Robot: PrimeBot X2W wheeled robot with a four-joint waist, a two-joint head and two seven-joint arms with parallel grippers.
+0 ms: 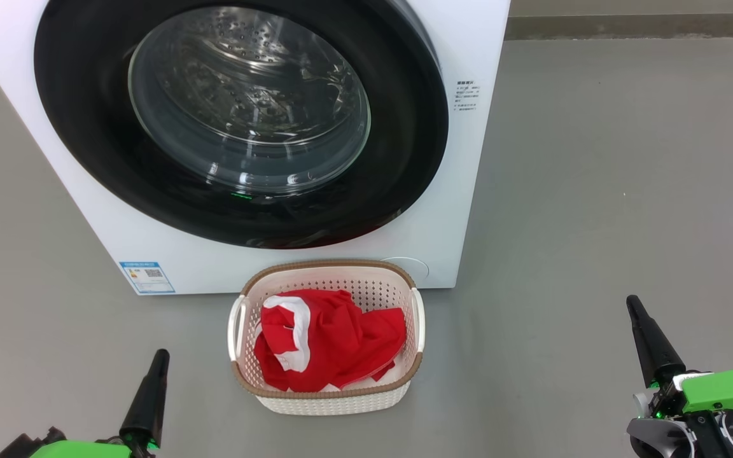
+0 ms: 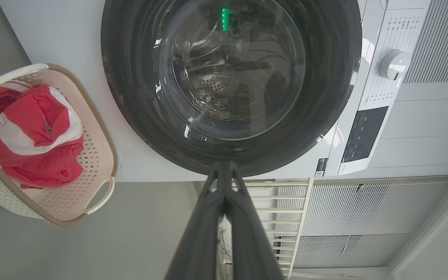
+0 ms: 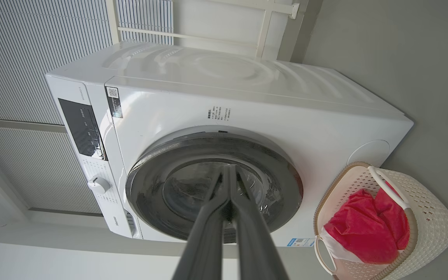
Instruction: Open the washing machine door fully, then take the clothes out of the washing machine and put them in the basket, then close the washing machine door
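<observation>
**Task status.** Judge the sequence to be at its end. The clothes (image 1: 328, 343) lie in the basket (image 1: 328, 264), which stands on the floor (image 1: 595, 222) just in front of the washing machine (image 1: 468, 191), below the washing machine door (image 1: 245, 108). The door sits flat against the front and looks closed, though you cannot tell from here whether the latch has caught. Through the glass you see the bare steel drum (image 1: 226, 57).

**Claw state.** The left claw (image 1: 161, 356) and the right claw (image 1: 634, 304) each have their fingers pressed together, holding nothing. They sit low on either side of the basket, well apart from it.

**Next move.** Confirm the latch. If the door is loose, press a closed claw against the black rim.

**Markings.** A blue label (image 1: 147, 277) with a square code sits at the front's lower left. A small block of print (image 1: 468, 95) sits right of the door, and a code sticker (image 3: 113, 102) sits beside the dark control panel (image 3: 82, 132). All the print is too small to read — no brand name can be made out.
</observation>
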